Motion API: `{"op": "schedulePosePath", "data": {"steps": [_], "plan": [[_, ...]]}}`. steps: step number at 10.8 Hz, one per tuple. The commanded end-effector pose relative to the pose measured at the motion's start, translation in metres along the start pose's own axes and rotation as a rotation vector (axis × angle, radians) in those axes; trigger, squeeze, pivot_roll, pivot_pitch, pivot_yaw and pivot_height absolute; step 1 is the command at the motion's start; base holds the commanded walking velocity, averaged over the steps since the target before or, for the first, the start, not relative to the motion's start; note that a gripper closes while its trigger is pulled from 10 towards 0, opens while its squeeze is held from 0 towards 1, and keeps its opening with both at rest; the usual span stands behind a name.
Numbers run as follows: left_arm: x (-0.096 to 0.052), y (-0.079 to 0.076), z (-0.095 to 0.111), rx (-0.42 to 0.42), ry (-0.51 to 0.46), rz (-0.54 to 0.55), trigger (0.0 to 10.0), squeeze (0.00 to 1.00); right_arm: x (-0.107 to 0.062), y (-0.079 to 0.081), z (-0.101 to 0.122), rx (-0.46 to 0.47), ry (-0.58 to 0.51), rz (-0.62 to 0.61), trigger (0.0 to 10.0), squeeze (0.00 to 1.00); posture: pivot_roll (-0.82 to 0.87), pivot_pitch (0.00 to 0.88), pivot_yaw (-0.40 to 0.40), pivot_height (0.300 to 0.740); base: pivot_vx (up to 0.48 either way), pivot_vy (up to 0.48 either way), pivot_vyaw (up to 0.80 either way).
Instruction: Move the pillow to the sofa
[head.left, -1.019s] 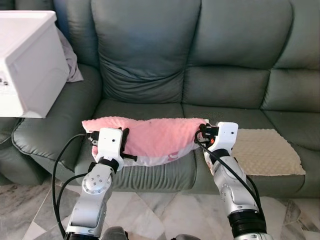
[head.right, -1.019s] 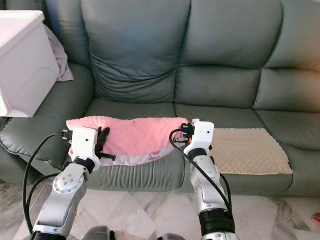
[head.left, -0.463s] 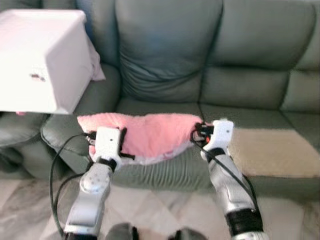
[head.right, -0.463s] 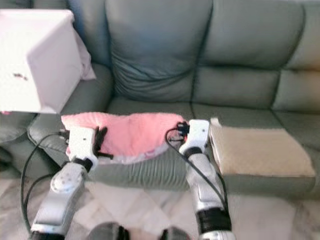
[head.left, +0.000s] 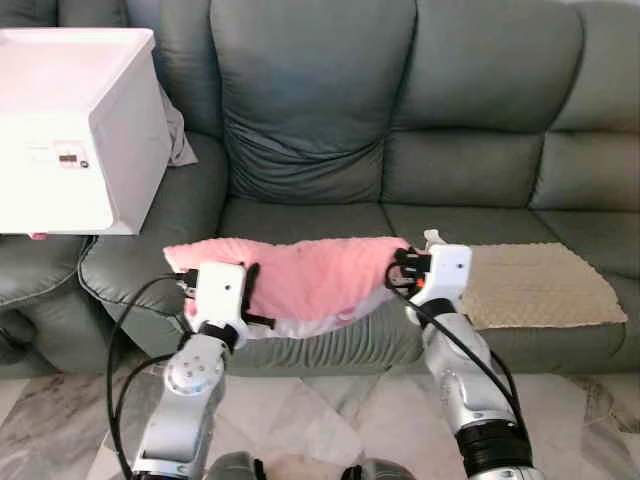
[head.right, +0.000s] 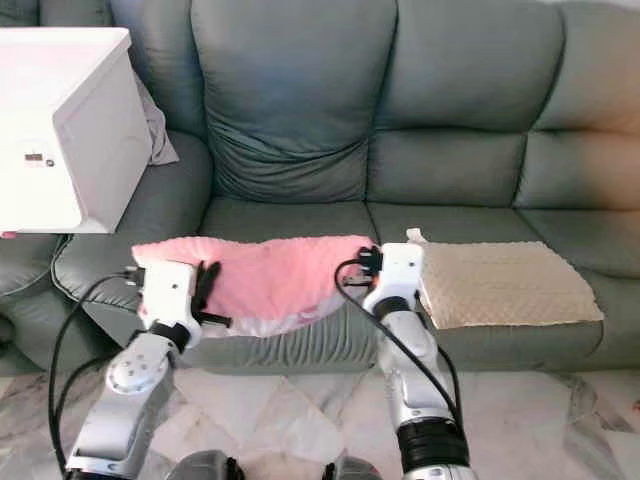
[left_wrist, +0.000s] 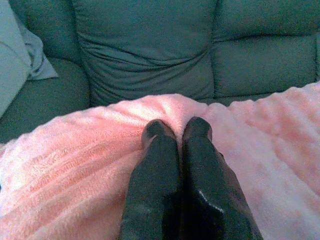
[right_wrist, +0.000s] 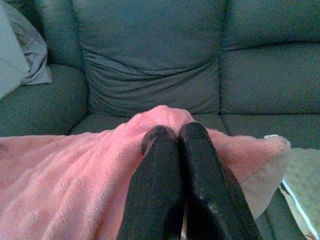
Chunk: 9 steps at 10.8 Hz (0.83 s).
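Fluffy pink pillow (head.left: 305, 276), oblong, limp, long axis left-right, held over front edge of grey leather sofa (head.left: 400, 120). Left gripper (left_wrist: 176, 131) and right gripper (right_wrist: 172, 134) each pinched on 1 pillow end.

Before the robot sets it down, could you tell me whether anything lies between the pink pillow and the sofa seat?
Nothing visible does. Both grippers, left and right, are shut on the pink pillow over the sofa seat. The beige mat lies beside it on the next seat.
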<state>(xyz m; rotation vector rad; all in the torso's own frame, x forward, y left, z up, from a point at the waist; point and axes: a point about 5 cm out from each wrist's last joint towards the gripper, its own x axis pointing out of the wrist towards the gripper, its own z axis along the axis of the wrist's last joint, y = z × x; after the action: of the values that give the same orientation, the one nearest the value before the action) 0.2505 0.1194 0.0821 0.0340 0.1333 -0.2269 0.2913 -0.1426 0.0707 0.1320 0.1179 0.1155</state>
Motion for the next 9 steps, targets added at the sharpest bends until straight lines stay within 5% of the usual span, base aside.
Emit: {"op": "schedulePosePath", "data": {"steps": [1, 9], "plan": [[0.002, -0.0041, 0.0121, 0.002, -0.057, -0.03, 10.0, 0.0, 0.0024, -0.0007, 0.0065, -0.006, -0.023, -0.002, 10.0, 0.0, 0.06, 0.0, -0.067, 0.74, 0.0, 0.0, 0.0], [0.0006, -0.0058, 0.0116, -0.004, -0.055, -0.045, 10.0, 0.0, 0.0008, -0.0027, 0.0094, -0.017, -0.038, -0.015, 10.0, 0.0, 0.05, 0.0, -0.064, 0.74, 0.282, 0.0, 0.0]]}}
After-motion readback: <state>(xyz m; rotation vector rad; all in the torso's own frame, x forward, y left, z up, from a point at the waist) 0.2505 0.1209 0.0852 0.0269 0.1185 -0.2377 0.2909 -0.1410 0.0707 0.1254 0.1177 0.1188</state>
